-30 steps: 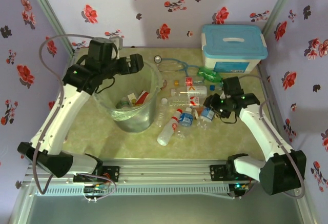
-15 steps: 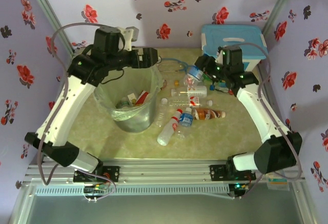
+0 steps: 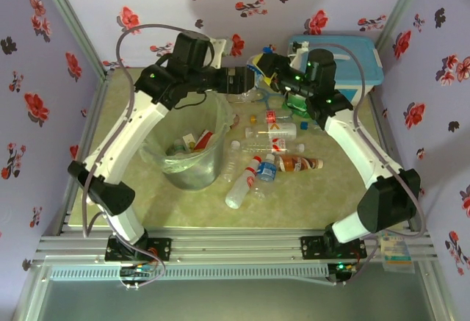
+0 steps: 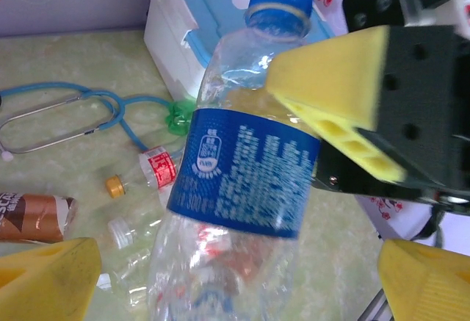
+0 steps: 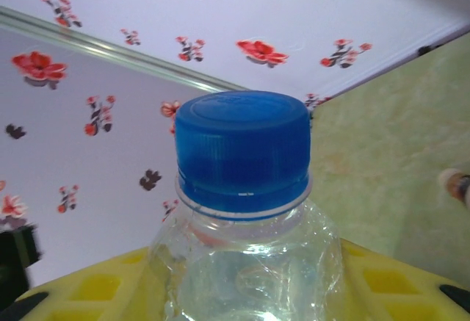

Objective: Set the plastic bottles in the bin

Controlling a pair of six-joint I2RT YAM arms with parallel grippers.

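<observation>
Blue-capped bottle [image 4: 242,174] between my two claws.
My right gripper [image 3: 266,70] is clenched just below its cap; my left gripper [image 4: 233,286] is spread wide around its lower body. The bottle's base is cut off.

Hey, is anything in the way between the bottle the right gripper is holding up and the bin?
Yes. The left gripper sits open with its fingers either side of the blue-labelled bottle that the right gripper holds, and from above it lies between that bottle and the bin.

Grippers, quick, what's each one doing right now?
Left gripper: open.
Right gripper: closed on the blue-capped bottle.
</observation>
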